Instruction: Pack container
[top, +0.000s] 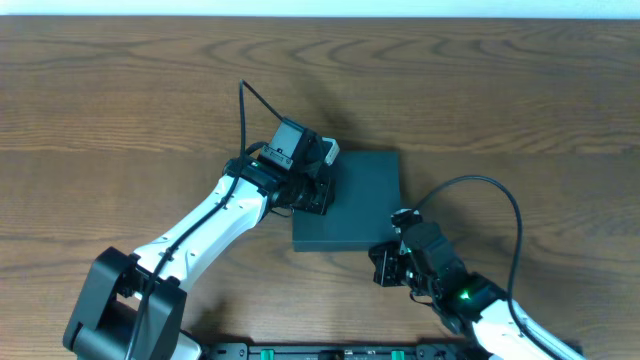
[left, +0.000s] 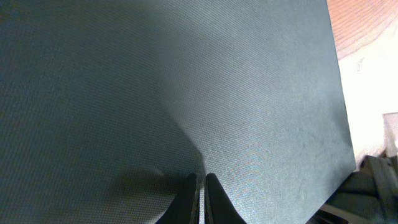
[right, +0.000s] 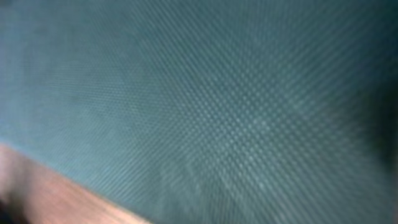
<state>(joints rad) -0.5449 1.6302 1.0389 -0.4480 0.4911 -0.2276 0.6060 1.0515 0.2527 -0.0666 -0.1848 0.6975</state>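
The container (top: 362, 200), a dark teal-green matte box, lies flat in the middle of the table with its lid down. My left gripper (top: 322, 192) is over its left edge. In the left wrist view its two black fingers (left: 200, 186) are shut together, empty, tips at the textured lid (left: 186, 81). My right gripper (top: 388, 262) is at the box's near right corner. The right wrist view is filled by the blurred teal surface (right: 217, 93) at very close range, with no fingers showing.
Brown wooden table (top: 120, 110) lies all around the box. A strip of table shows at the lower left of the right wrist view (right: 43, 193). Black cables arc above both arms. A black rail (top: 330, 350) runs along the near edge.
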